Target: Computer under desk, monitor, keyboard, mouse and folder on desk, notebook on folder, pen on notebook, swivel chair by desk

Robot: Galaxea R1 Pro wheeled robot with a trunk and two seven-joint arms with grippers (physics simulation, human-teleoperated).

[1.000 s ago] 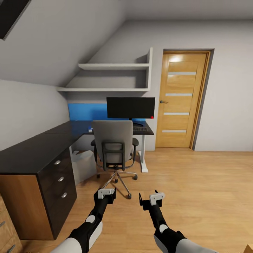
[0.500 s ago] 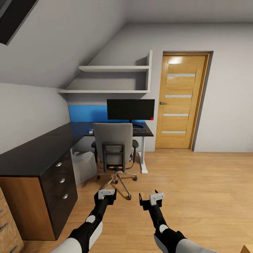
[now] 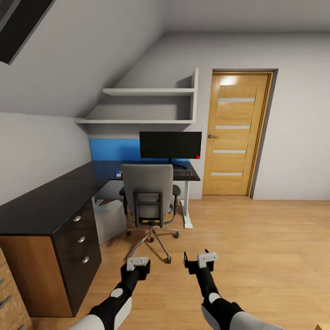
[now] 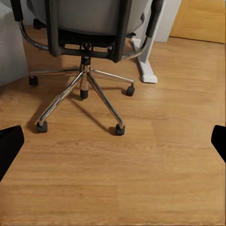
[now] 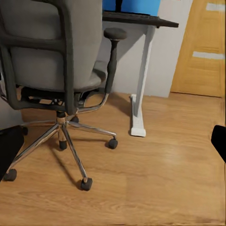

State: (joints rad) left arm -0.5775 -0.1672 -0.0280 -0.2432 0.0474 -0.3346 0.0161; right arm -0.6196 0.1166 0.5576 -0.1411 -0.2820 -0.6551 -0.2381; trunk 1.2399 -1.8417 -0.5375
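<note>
Swivel chair: tucked against the desk, back toward the robot, hiding whatever lies on its seat.
Monitor: on the desk behind the chair.
Left gripper, right gripper: low before the chair, fingers apart, empty.

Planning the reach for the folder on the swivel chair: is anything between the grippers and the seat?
Yes. The swivel chair has its grey backrest turned toward the left gripper and right gripper, screening the seat; the folder cannot be seen.
</note>
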